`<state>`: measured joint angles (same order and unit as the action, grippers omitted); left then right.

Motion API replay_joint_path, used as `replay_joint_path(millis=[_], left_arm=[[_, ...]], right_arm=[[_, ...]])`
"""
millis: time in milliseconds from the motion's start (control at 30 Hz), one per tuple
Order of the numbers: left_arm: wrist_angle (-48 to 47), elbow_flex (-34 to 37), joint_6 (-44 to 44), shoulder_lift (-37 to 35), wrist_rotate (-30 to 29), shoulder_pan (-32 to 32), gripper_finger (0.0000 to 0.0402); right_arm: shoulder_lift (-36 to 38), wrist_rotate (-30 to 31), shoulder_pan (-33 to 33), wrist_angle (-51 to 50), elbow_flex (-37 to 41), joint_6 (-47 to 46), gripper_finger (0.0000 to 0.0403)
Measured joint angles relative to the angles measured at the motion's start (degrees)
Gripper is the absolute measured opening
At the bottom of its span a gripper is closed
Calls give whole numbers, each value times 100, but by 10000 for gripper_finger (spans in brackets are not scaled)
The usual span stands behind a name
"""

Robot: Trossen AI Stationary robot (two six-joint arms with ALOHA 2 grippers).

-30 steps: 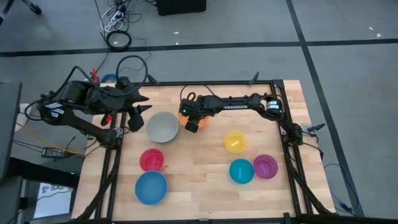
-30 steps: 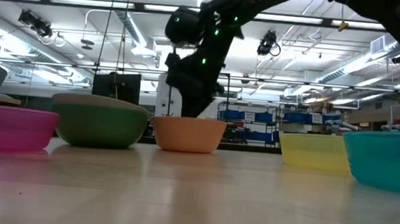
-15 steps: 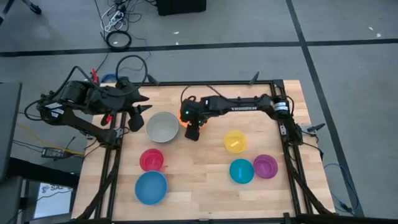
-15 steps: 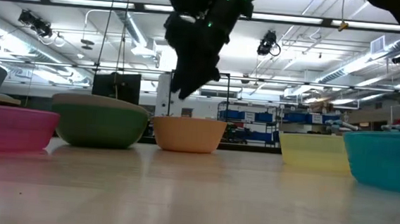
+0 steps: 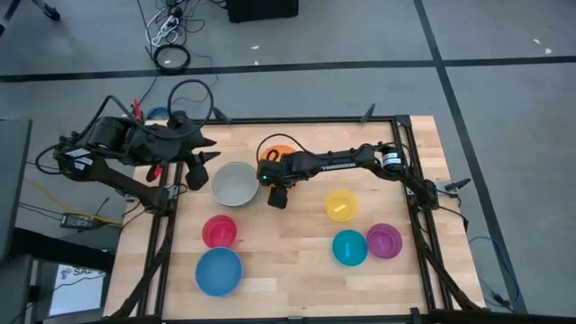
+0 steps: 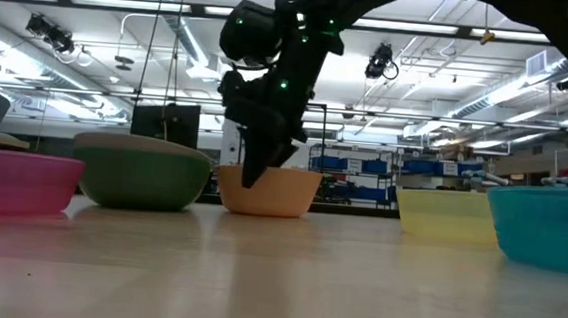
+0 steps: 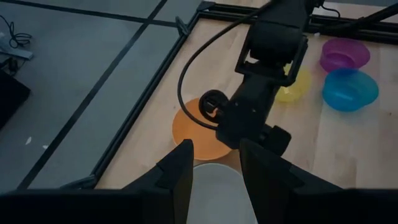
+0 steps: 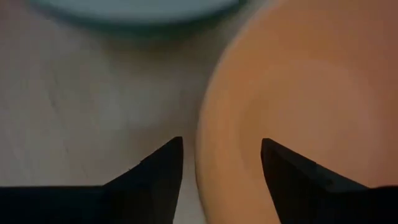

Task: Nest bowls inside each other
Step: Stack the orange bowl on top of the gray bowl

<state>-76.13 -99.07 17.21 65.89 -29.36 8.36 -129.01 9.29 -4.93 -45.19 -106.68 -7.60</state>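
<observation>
The orange bowl [image 5: 280, 151] stands on its base at the far middle of the table, partly under my right arm. My right gripper [image 8: 221, 146] is open and slants down at the bowl's near rim [image 8: 202, 155]. One finger is over the bowl's inside and the other is over the table outside it; no frame shows either touching. Left of it stands the grey bowl [image 5: 235, 184], which in the low view rests in a green bowl [image 6: 142, 179]. My left gripper [image 5: 202, 167] waits open, raised, at the grey bowl's left.
On the near half of the table stand the red bowl [image 5: 220, 231] and the blue bowl [image 5: 219, 271] at the left. The yellow bowl [image 5: 340, 204], the teal bowl [image 5: 349, 247] and the purple bowl [image 5: 384, 240] stand at the right. A black frame [image 5: 423, 225] borders the table.
My right gripper has risen from the orange bowl, gone a little toward the table's near edge and come down again at the bowl's near rim. The bowl has stayed in place. My left arm has kept still.
</observation>
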Motion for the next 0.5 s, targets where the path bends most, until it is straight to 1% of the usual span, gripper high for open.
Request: replay_joint_path(millis=[67, 100, 133, 233, 267, 333, 433, 467, 500], left_arm=[[3, 0, 0, 0, 0, -2, 140], [9, 0, 0, 0, 0, 0, 140], [8, 0, 0, 0, 0, -2, 140], [26, 0, 0, 0, 0, -1, 140], [42, 0, 0, 0, 0, 0, 140], [50, 0, 0, 0, 0, 0, 140], [83, 0, 0, 0, 0, 0, 140], [123, 0, 0, 0, 0, 0, 140], [168, 0, -7, 0, 0, -2, 140]], right_arm=[[-32, -4, -49, -22, 9, 62, 175], [-35, -29, -76, -56, 9, 105, 156], [-35, -71, -95, -61, 9, 130, 132], [-32, -289, -154, -348, 7, 209, 35], [-21, -264, -161, -411, 7, 330, 19], [50, -71, -152, -648, -4, 415, 10], [227, 860, -32, -985, 7, 702, 3], [328, 1055, 10, -1038, -51, 802, 2], [464, 1062, 46, -974, -156, 879, 1]])
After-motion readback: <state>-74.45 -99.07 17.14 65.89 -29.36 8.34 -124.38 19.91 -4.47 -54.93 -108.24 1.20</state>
